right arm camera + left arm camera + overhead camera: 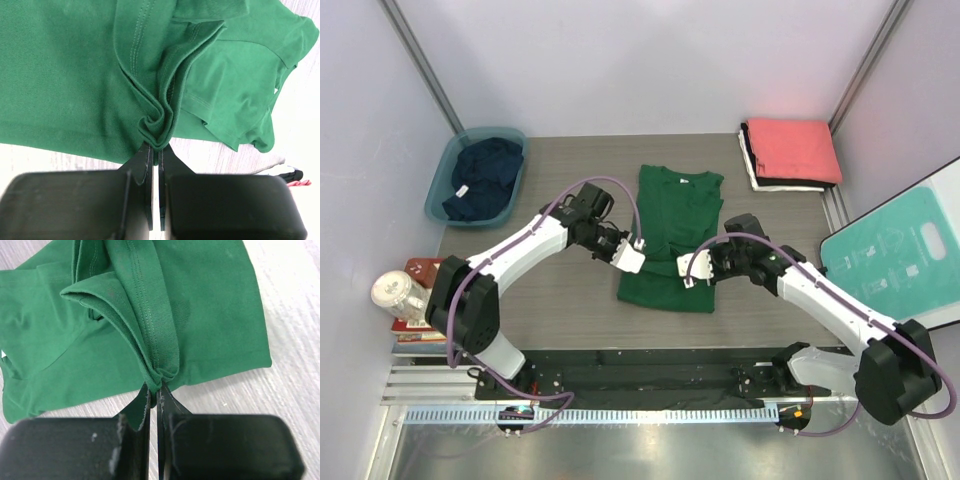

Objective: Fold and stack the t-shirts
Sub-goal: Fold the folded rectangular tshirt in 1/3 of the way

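Both jaws, left and right, clenched on bunched green t-shirt (670,210) edges.

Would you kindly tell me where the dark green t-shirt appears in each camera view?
Top external: green t-shirt centred on the table, between left hand and right hand.
Left wrist: green t-shirt fills the upper frame, pinched by the left hand at bottom centre.
Right wrist: green t-shirt fills the upper frame, pinched by the right hand.
Shared landmark: the grey wood-grain table.

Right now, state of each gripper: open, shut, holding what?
Left gripper: shut on a bunched fold of the green t-shirt.
Right gripper: shut on the same shirt's fold.
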Robot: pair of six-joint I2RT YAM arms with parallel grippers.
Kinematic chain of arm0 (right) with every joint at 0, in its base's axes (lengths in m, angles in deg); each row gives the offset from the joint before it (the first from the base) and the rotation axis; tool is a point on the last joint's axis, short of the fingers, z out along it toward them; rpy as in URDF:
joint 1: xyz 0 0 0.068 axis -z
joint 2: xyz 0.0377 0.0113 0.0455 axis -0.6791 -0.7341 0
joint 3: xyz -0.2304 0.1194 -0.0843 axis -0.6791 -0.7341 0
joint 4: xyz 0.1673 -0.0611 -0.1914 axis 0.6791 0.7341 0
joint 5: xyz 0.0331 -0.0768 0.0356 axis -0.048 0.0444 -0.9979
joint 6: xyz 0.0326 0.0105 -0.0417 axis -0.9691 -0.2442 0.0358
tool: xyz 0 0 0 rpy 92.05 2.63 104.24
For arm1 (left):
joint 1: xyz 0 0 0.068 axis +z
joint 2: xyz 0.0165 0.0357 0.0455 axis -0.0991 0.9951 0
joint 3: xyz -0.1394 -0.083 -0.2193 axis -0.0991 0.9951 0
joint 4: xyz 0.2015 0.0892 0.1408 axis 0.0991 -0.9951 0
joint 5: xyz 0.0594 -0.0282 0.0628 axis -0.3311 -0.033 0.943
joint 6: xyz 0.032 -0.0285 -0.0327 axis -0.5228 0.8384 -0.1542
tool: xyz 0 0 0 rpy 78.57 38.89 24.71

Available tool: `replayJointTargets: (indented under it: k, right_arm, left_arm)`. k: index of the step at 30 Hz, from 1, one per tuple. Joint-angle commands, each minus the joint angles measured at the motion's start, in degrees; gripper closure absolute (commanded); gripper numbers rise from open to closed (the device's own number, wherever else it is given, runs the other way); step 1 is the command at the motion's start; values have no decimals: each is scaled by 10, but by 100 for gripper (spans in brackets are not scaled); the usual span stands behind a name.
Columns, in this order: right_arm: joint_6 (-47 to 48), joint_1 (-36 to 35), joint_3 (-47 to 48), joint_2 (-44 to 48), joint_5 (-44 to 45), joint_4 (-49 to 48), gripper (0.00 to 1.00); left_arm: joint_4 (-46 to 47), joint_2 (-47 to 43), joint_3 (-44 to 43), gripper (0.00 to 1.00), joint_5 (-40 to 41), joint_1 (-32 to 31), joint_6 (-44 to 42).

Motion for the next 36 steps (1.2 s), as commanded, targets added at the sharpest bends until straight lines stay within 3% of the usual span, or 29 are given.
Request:
replayJointTargets:
  k: [1, 28, 30, 31, 32, 33, 34, 35, 36]
  right_arm:
    - [27, 15, 32, -20, -27, -35, 99]
    - [29, 64, 51, -161, -7, -174, 99]
    - [25, 67, 50, -175, 14, -207, 86]
    - [24, 67, 47, -180, 30, -229, 69]
    - [21, 67, 32, -184, 47, -297, 61]
    - [17, 67, 24, -189, 63, -332, 55]
    - [12, 67, 10, -198, 104, -370, 42]
    - [0, 67, 6, -203, 120, -436, 34]
    - [-10, 67, 7, -208, 140, -454, 31]
  left_arm:
    - [27, 21, -34, 100, -25, 8, -7]
    - [86, 124, -85, 100, -36, 42, -10]
    - [102, 130, -85, 99, -32, 45, 3]
    - [113, 132, -85, 94, -26, 46, 15]
    - [151, 134, -79, 74, -19, 47, 32]
    - [182, 134, -75, 64, -11, 50, 84]
    - [254, 134, -71, 49, 15, 51, 110]
    - [304, 132, -50, 43, 30, 52, 142]
    - [359, 131, -37, 40, 54, 53, 213]
